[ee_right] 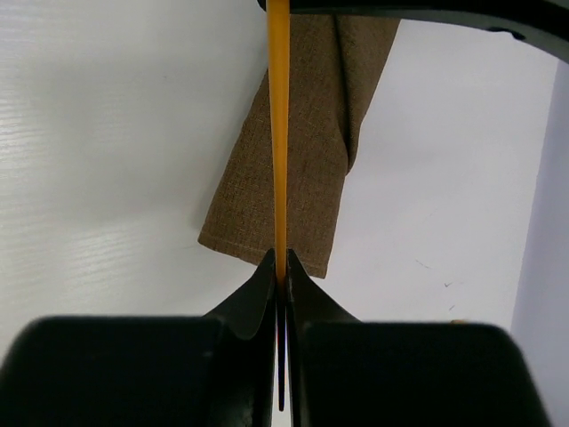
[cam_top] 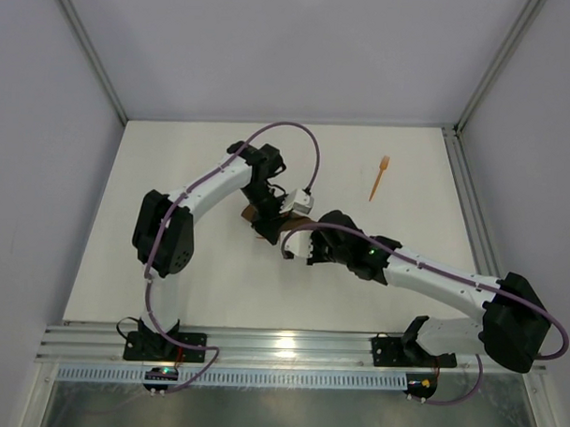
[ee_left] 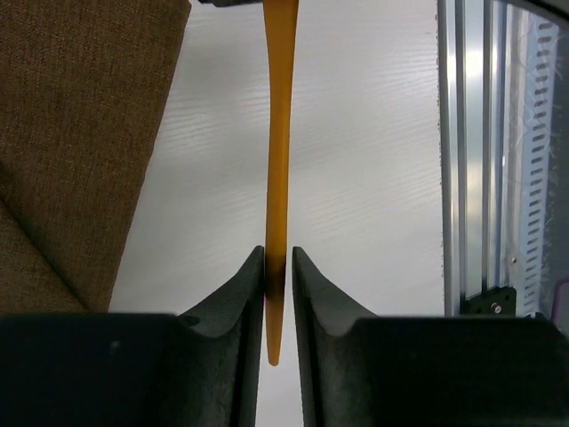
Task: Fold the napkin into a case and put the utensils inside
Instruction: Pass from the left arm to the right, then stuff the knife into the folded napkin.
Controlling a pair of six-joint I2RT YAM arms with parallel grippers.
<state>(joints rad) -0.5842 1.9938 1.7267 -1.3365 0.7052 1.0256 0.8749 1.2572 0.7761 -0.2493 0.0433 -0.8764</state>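
Note:
The napkin is folded into a narrow brown case [ee_right: 313, 133], lying on the white table under both grippers [cam_top: 253, 213]; one edge of it shows in the left wrist view [ee_left: 80, 133]. My right gripper [ee_right: 280, 262] [cam_top: 290, 240] is shut on one end of the plain orange utensil [ee_right: 278, 133], held above the case. The utensil's other, pointed end [ee_left: 279, 133] sits between the jaws of my left gripper [ee_left: 278, 258] [cam_top: 270, 224]. These jaws stand narrowly apart, with a thin gap on the right side. The orange fork [cam_top: 379, 177] lies alone at the back right.
An aluminium rail [ee_left: 462, 151] runs along the table's near edge. Grey enclosure walls and frame posts [cam_top: 486, 80] bound the table at the back and sides. The two wrists are close together over the table's middle.

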